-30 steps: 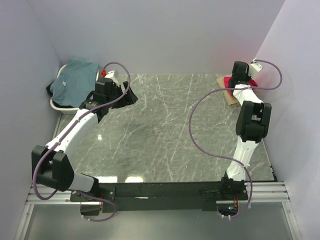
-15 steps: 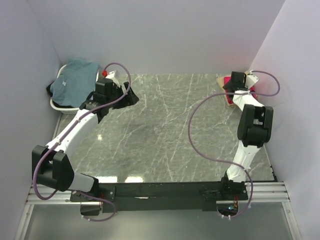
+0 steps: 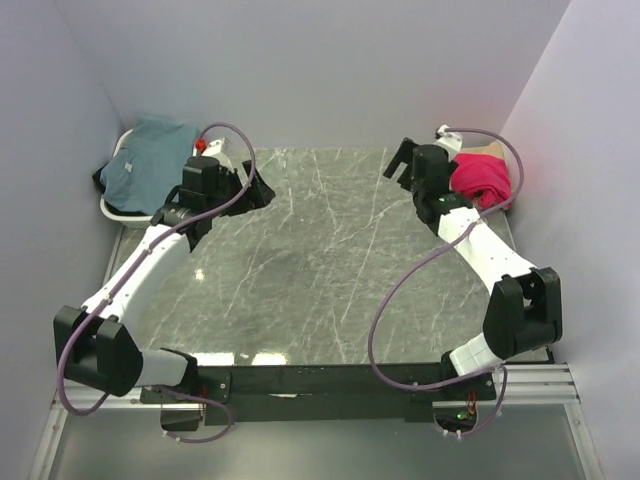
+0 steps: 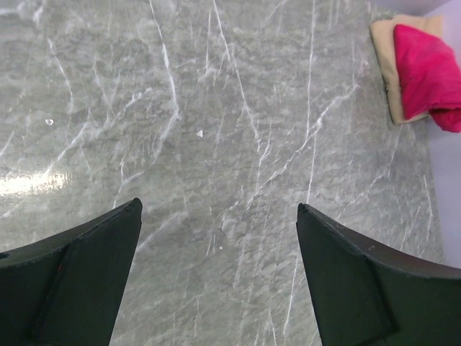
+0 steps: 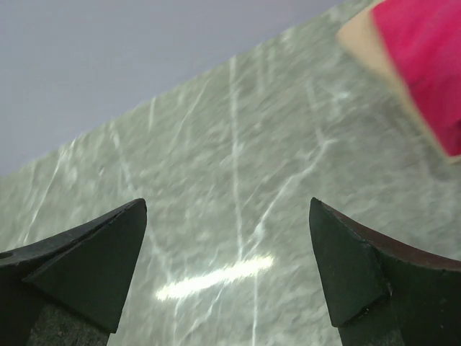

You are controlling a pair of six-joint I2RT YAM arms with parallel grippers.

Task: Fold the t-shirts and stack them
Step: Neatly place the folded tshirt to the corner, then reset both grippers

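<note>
The red t-shirt (image 3: 481,176) lies folded on the folded beige t-shirt (image 3: 489,149) at the table's far right corner. The left wrist view shows the same pair far off, red t-shirt (image 4: 429,72) over beige t-shirt (image 4: 384,66). The right wrist view has them at its upper right, red t-shirt (image 5: 425,65) and beige t-shirt (image 5: 364,47). The teal t-shirt (image 3: 146,162) lies crumpled in the white basket (image 3: 118,213) at the far left. My left gripper (image 3: 258,190) (image 4: 218,205) hangs open over bare marble beside the basket. My right gripper (image 3: 399,161) (image 5: 227,203) is open and empty, left of the stack.
Lilac walls close in the table on the left, back and right. The basket overhangs the table's far left corner, with a dark cloth edge (image 3: 100,178) at its left side. Purple cables loop from both arms over the marble top (image 3: 320,260).
The right arm has swung left off the red and beige stack, and its jaws have opened. The left arm has shifted only slightly.
</note>
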